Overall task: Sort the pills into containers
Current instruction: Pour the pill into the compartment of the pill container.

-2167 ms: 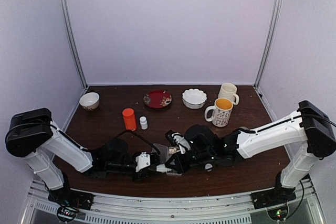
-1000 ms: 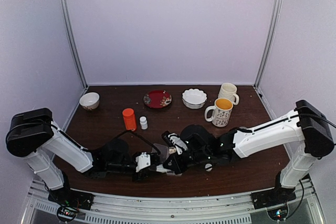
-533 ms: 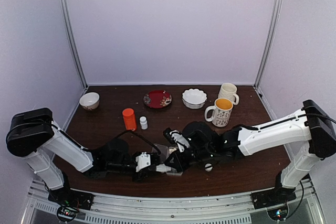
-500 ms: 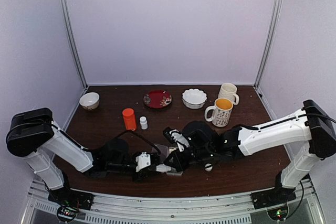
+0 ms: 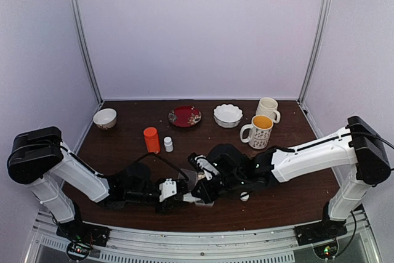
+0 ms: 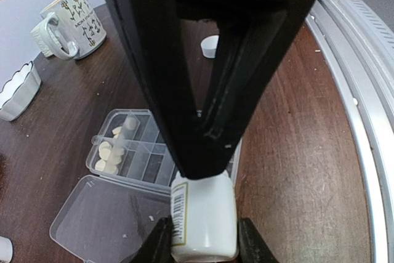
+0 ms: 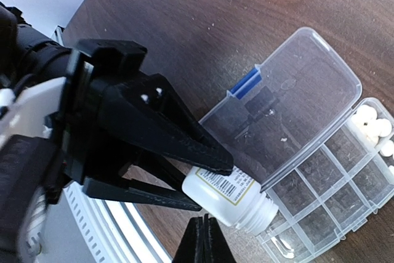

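Left gripper (image 6: 203,239) clamps a bottle (image 6: 203,214) tipped over the box (image 6: 151,167), likely to pour pills (image 6: 108,155). Right gripper (image 7: 203,238), fingers together, hovers at its neck.

Soft, even overhead light brightens the pale walls (image 5: 197,29), while the dark table (image 5: 289,195) stays dim with faint shadows. A warm glare streaks the wood in the right wrist view.

Right arm (image 5: 311,151) swung back leftward after brief outward drift, elbow shifting inward. Right gripper (image 7: 203,236), pinched shut, edged slightly left toward white bottle (image 6: 204,214) clamped in left gripper (image 6: 204,244).
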Available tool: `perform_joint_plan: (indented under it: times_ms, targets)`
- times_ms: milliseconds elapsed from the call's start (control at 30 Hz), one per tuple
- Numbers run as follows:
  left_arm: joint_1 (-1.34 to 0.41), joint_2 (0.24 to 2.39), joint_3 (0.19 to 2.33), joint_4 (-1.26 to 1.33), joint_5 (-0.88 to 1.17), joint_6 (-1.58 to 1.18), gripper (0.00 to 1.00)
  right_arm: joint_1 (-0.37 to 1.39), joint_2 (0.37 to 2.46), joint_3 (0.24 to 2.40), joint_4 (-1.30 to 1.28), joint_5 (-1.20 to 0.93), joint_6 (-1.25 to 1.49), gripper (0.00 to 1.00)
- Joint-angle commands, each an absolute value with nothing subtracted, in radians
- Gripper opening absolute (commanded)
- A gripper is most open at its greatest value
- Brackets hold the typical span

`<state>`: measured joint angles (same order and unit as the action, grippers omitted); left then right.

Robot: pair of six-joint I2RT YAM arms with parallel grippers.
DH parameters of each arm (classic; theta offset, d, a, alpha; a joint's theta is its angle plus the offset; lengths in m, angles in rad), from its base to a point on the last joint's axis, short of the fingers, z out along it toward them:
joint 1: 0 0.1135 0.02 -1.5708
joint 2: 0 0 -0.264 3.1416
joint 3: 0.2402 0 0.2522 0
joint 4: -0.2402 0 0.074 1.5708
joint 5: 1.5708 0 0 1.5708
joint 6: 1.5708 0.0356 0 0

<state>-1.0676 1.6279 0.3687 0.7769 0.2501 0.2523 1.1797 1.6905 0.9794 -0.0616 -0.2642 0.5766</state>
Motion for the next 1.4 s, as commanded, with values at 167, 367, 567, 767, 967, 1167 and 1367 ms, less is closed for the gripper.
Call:
perform_joint_plan:
  times_ms: [167,367,567,767,967,1167,1367]
  targets:
    - [-1.065,1.631,0.384,0.812,0.275,0.260,0.02,1.181,1.606,0.984,-0.061,-0.218,0.552,0.00]
    - [-1.065,1.630,0.395,0.803,0.292,0.264,0.01,1.180,1.595,0.961,-0.057,-0.219,0.556,0.00]
    - [-1.065,1.634,0.403,0.804,0.298,0.262,0.01,1.180,1.576,0.937,-0.061,-0.213,0.557,0.00]
    - [-1.066,1.631,0.409,0.791,0.299,0.261,0.01,1.179,1.566,0.928,-0.060,-0.210,0.552,0.00]
    - [-1.067,1.634,0.413,0.789,0.298,0.262,0.00,1.180,1.681,0.972,-0.090,-0.266,0.555,0.00]
    - [-1.068,1.633,0.408,0.792,0.295,0.259,0.00,1.178,1.685,0.977,-0.107,-0.262,0.553,0.00]
    - [-1.067,1.632,0.406,0.796,0.289,0.258,0.00,1.173,1.614,0.964,-0.087,-0.242,0.542,0.00]
